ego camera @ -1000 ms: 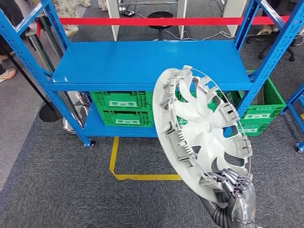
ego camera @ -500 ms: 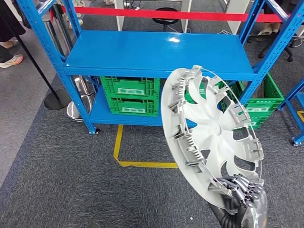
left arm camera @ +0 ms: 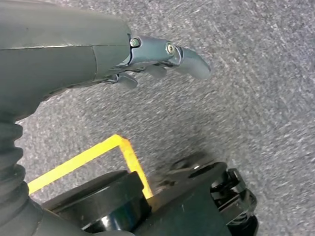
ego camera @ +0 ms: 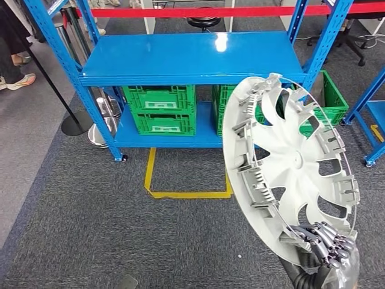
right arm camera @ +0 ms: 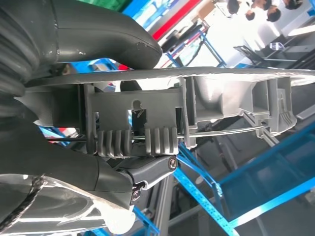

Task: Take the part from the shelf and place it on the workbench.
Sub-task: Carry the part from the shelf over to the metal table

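The part is a large silver wheel cover with curved spokes and a wire ring at its back. My right hand grips its lower rim at the bottom right of the head view and holds it upright in front of the blue shelf. Close up, the right wrist view has the cover's rim and clips clamped between my thumb and fingers. My left hand hangs over the grey carpet with its fingers slightly curved and holds nothing.
The blue shelf's top board is bare; green crates sit on its lower level. A yellow tape square marks the grey carpet in front of it. A red barrier tape runs behind, and a person's feet are at the far left.
The whole view has shifted: the shelf now looks farther away and more to the left. The wheel cover, held by my right hand, sits farther right in the picture.
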`<state>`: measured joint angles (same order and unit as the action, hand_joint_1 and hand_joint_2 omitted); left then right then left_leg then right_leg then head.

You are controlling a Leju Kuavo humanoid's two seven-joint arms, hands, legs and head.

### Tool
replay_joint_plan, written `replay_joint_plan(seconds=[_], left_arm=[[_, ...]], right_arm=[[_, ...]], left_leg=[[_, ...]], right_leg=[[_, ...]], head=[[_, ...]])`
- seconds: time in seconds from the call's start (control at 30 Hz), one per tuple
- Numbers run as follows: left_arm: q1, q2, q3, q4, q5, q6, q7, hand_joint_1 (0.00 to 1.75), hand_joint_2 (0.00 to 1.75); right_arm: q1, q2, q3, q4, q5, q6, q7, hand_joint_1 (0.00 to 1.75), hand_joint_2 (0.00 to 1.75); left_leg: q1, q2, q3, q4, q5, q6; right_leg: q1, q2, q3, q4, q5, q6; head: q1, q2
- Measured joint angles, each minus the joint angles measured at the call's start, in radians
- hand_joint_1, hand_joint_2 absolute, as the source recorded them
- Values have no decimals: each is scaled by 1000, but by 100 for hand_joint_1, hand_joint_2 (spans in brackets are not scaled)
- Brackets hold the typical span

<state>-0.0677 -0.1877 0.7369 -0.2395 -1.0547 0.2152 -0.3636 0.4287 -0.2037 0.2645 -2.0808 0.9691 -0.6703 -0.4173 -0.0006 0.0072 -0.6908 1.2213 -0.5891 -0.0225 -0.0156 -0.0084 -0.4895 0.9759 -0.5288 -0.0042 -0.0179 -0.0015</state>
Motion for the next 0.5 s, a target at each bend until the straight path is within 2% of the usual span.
replay_joint_plan(seconds=[0.03,0.07,0.1,0.13,0.17,0.2,0.23,0.27,0.33,0.37,0.4,0.43,0.5], left_arm=[[-2,0,-3,-1,-1,0,3,0,175],[-4,0,-6,-3,-2,0,6,0,175],[-5,1,-9,-4,-2,0,9,0,175],[-5,1,-11,-5,-3,0,10,0,175],[-5,3,-13,-6,-3,0,11,0,175],[-6,5,-15,-8,-4,0,12,0,175],[-7,6,-17,-9,-6,0,12,0,175],[-9,9,-19,-10,-8,-1,13,0,175],[-10,15,-25,-11,-12,-7,15,0,175],[-10,20,-28,-11,-11,-11,16,0,175],[-10,25,-30,-11,-10,-13,17,0,175],[-9,29,-31,-11,-7,-15,18,0,175],[-6,36,-32,-11,0,-16,18,0,175]], right_arm=[[5,4,-5,-2,2,0,0,175,175],[9,8,-9,-4,4,0,0,175,175],[14,11,-13,-8,6,0,0,175,175],[19,14,-15,-11,8,0,0,175,175],[24,16,-17,-15,9,0,0,175,175],[27,18,-18,-18,9,0,0,175,175],[28,20,-19,-21,9,0,0,175,175],[27,21,-19,-22,8,0,1,175,175],[23,24,-19,-24,12,0,11,175,175],[21,25,-19,-24,16,0,19,175,175],[20,26,-18,-24,21,0,26,175,175],[17,27,-18,-24,25,0,33,175,175],[10,27,-17,-24,33,0,44,175,175]], left_leg=[[0,0,3,50,-15,0],[0,0,16,74,-5,2],[-1,-1,42,65,22,6],[-2,-2,84,21,50,14],[-5,-3,137,-49,63,24],[-8,-5,190,-129,61,33],[-11,-6,229,-194,52,40],[-14,-7,250,-234,43,44],[-16,-5,247,-259,53,50],[-15,-3,238,-263,67,55],[-13,-1,226,-268,81,62],[-10,2,212,-270,95,66],[-11,5,178,-266,119,70]], right_leg=[[2,-1,-16,4,12,-1],[3,-1,-34,10,24,-1],[6,-1,-53,17,35,0],[8,0,-72,23,44,0],[11,1,-87,28,53,1],[13,1,-97,31,62,3],[13,1,-105,32,72,6],[12,1,-110,30,82,11],[8,1,-118,27,98,23],[7,3,-125,32,88,28],[6,5,-135,51,60,33],[5,6,-149,89,13,36],[3,7,-175,204,-86,43]], head=[[0,0],[0,0],[0,0],[0,0],[0,0],[1,0],[1,0],[1,0],[1,0],[1,0],[2,0],[3,0],[5,0]])
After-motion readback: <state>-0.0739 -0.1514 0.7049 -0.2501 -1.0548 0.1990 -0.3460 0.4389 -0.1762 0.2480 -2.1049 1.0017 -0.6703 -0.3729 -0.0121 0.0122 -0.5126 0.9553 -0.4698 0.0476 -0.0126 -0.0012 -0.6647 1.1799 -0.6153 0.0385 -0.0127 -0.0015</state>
